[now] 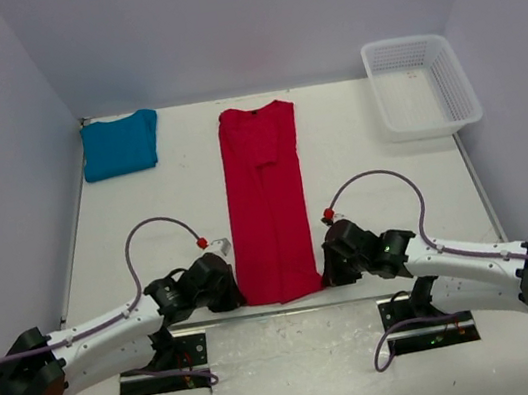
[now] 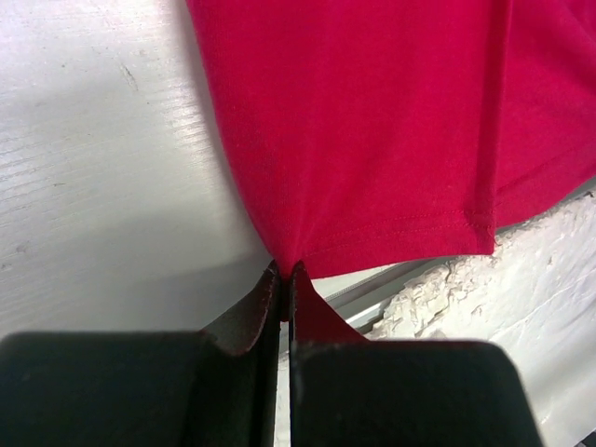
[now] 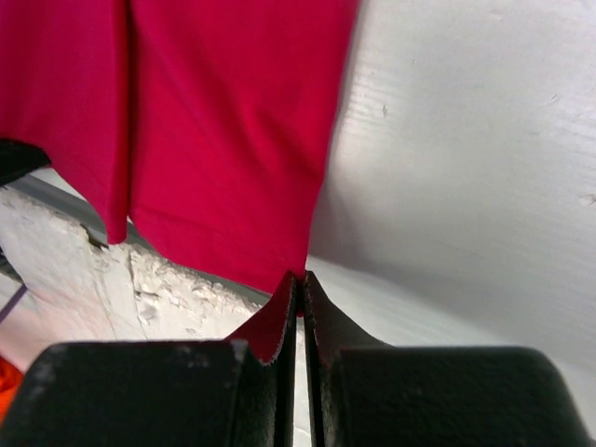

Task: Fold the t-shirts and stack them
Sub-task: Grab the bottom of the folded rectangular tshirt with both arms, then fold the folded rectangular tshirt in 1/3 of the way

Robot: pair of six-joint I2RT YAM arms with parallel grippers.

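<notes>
The red t-shirt [image 1: 267,202] lies as a long narrow strip down the middle of the table, sleeves folded in, collar at the far end. My left gripper [image 1: 232,286] is shut on its near left hem corner; the left wrist view shows red t-shirt cloth [image 2: 372,130] pinched at the tips of that left gripper [image 2: 286,272]. My right gripper [image 1: 327,266] is shut on the near right hem corner, where the red t-shirt cloth [image 3: 223,121] meets the right gripper tips [image 3: 300,277]. The teal-blue t-shirt [image 1: 119,145] lies folded at the far left corner.
A white mesh basket [image 1: 421,85] stands at the far right of the table. The table's near edge [image 1: 283,308] runs just under the shirt's hem, with both arm bases below it. Grey walls close in the left, right and back.
</notes>
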